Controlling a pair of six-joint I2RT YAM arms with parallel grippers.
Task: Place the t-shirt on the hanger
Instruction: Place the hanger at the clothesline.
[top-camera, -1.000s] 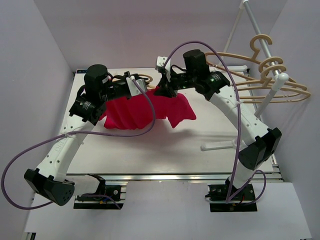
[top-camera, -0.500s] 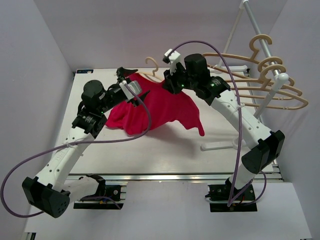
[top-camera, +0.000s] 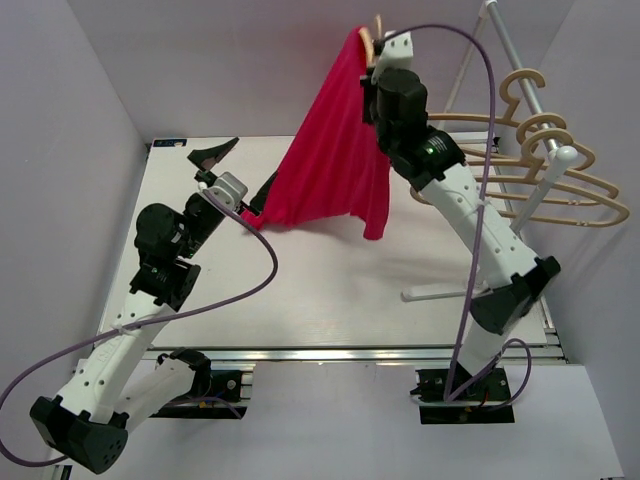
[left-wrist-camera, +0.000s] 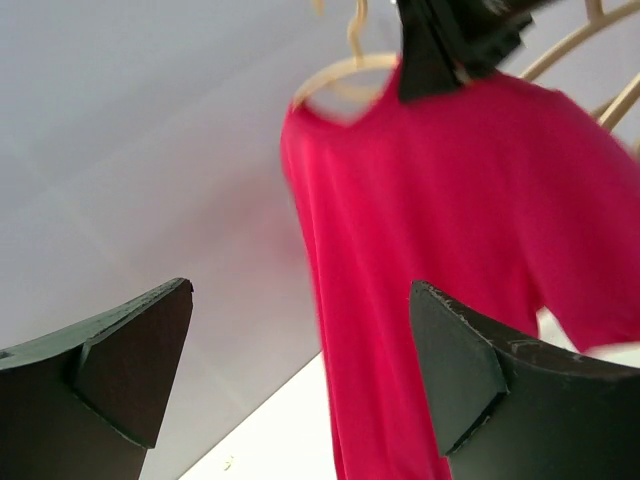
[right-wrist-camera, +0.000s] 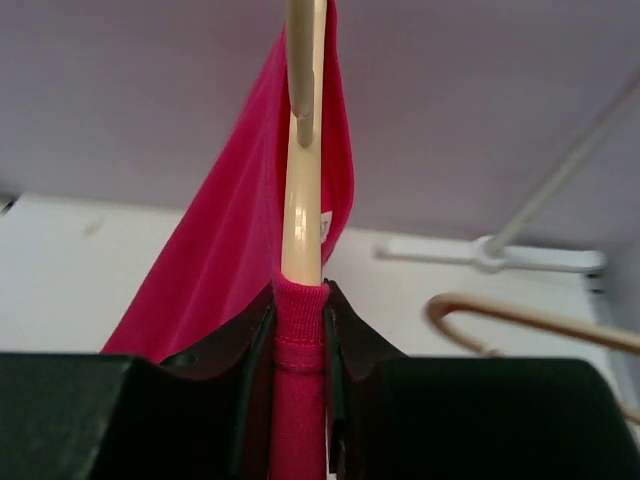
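The right pincer (right-wrist-camera: 300, 305) is raised high over the desk (top-camera: 330, 290). It is closed on the collar of the red t-shirt (top-camera: 330, 150), and the stem of the tan hanger (right-wrist-camera: 303, 150) rises out of this collar. The t-shirt hangs down from there, above the desk. The left pincer (top-camera: 238, 172) is wide open and holds nothing; it is high too, near the lower corner of the t-shirt. More hangers (top-camera: 545, 185) hang on the rack (top-camera: 515, 55) at the right.

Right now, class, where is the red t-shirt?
In the top view the t-shirt hangs high at centre, pinched with the hanger in the right gripper, its hem over the table, just right of the open left gripper.
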